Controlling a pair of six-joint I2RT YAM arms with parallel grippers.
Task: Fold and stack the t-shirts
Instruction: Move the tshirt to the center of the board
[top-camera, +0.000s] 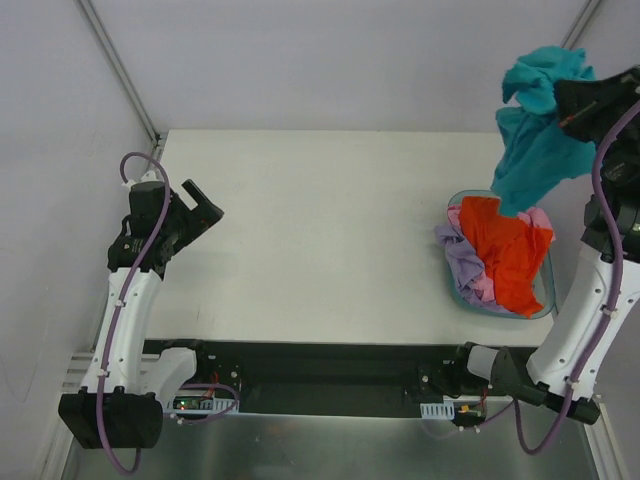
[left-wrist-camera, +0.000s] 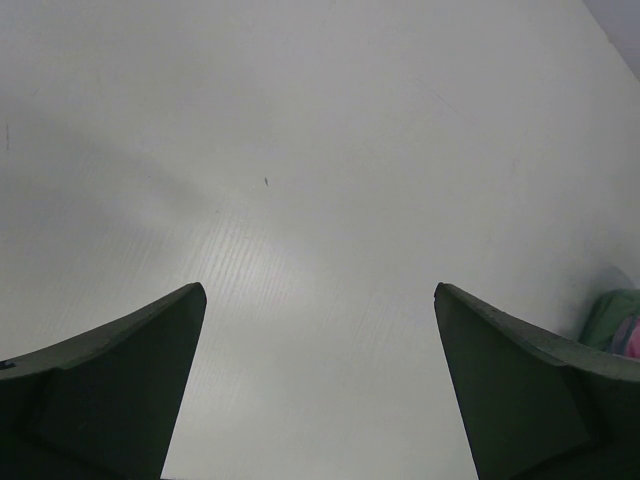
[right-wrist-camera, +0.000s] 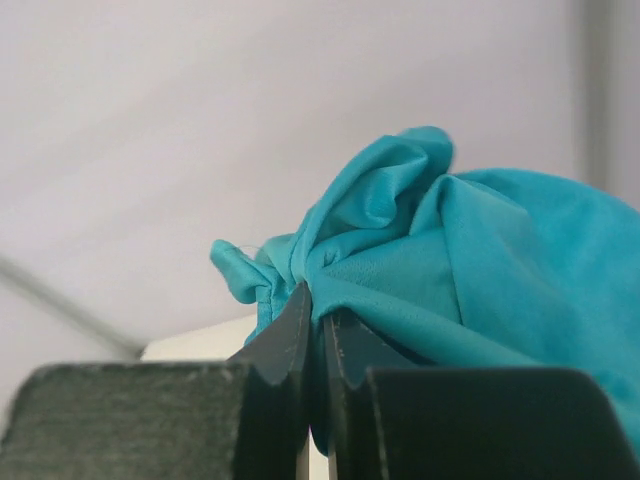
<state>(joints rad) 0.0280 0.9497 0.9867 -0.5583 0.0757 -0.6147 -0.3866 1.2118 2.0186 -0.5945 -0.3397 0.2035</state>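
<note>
Right gripper (right-wrist-camera: 318, 318), raised high, pinches the teal shirt (top-camera: 535, 140), which hangs over the tub (top-camera: 549, 300); grey walls (top-camera: 350, 60) enclose a white table (top-camera: 320, 240); orange shirt (top-camera: 510, 250), pink shirt (top-camera: 478, 290) and lavender shirt (top-camera: 455, 250) lie heaped in the tub; left gripper (top-camera: 205, 200) is spread wide over the table's left side.

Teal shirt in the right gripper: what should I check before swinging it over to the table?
1. Right gripper shut on the teal t-shirt: ok.
2. Teal t-shirt's lower end clear of the tub: cannot tell.
3. Orange-red t-shirt lying in the tub, not lifted along: ok.
4. Middle of the table bare for spreading: ok.
5. Left gripper open and empty: ok.
</note>
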